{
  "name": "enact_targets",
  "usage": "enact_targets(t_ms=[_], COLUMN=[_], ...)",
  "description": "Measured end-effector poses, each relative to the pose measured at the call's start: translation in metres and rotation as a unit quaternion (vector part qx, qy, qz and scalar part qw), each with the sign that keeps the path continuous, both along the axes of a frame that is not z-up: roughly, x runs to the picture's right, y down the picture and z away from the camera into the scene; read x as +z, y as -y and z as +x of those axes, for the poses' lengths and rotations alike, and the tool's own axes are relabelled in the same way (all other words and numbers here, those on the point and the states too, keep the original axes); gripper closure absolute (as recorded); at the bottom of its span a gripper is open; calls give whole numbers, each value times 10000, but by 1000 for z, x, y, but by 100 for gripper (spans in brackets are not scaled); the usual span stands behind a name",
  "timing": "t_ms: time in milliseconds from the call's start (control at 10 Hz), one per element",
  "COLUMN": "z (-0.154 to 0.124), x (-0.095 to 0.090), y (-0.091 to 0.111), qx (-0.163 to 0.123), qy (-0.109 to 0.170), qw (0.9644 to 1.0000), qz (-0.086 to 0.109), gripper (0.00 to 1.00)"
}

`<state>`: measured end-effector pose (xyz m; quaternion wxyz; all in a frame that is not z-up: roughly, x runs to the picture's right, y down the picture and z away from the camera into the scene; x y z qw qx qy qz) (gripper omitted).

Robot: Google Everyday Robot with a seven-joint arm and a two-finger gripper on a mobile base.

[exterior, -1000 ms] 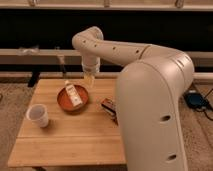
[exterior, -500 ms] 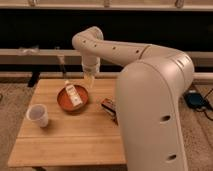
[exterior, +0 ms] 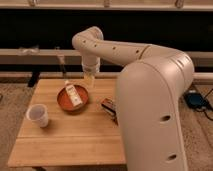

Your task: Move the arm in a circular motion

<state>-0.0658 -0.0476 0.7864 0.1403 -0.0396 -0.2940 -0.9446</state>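
Up Over the Bowl: The Big White Arm

The big, shiny, cream-white robot arm [exterior: 150,75] fills the right side, bends at the top and points down. Its thin pale tool [exterior: 89,79] hangs near the back edge of the round red-brown bowl [exterior: 62,102] on the light wooden tabletop [exterior: 75,142]. I cannot tell if the tool is open, closed or holding anything. A pale packet [exterior: 73,94] lies in the bowl. A small white cup [exterior: 38,115] stands to the left.

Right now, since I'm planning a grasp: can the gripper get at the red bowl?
Probably yes. The gripper hangs just above the far right rim of the red bowl, and nothing visible sits between them.
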Motion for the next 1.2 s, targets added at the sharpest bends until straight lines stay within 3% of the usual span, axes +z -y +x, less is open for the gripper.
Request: enact_targets(t_ms=[300,600,800,1000,1200], z=[10,58,111,144,164], x=[3,-3,-20,-39,-74], y=[2,-8,-30,-54,-89], qx=[143,538,852,1059,1196], qy=[-44,-234,-399,-489,-533], qw=[9999,9983,9956,9931,9913], qz=[7,9,42,66,146], gripper=[20,20,20,20,20])
